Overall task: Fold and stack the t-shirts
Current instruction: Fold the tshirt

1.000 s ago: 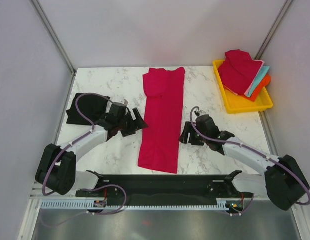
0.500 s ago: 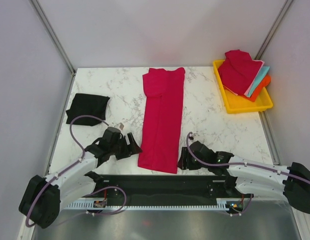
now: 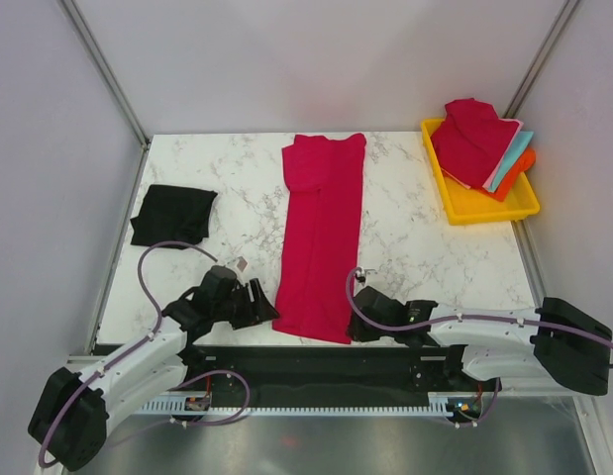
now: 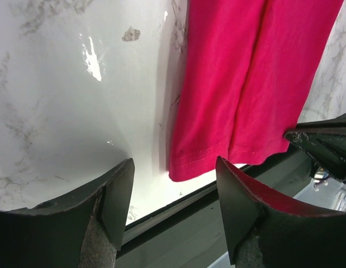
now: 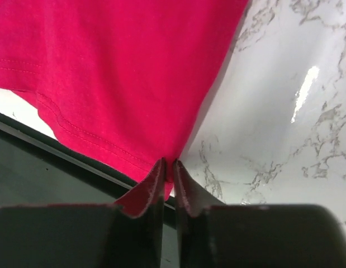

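Observation:
A crimson t-shirt point(image 3: 321, 233) lies folded lengthwise into a long strip down the middle of the table, its hem at the near edge. My right gripper point(image 3: 352, 330) is shut on the hem's right corner point(image 5: 171, 165), the cloth pinched between the fingertips. My left gripper point(image 3: 269, 307) stands open beside the hem's left corner point(image 4: 186, 167), with its jaws on either side of it and apart from the cloth. A folded black t-shirt point(image 3: 173, 214) lies at the left. More t-shirts, crimson point(image 3: 472, 139), teal point(image 3: 511, 158) and orange point(image 3: 519, 174), are piled in the tray.
A yellow plastic tray point(image 3: 484, 205) stands at the back right corner. The black frame rail point(image 3: 316, 361) runs along the table's near edge, just under both grippers. Grey walls close in the table on the left, the right and the back.
Both arms have drawn back from mid-table to the near edge, to the hem's corners. The right gripper has shut on the hem's right corner. The left jaws have narrowed a little.

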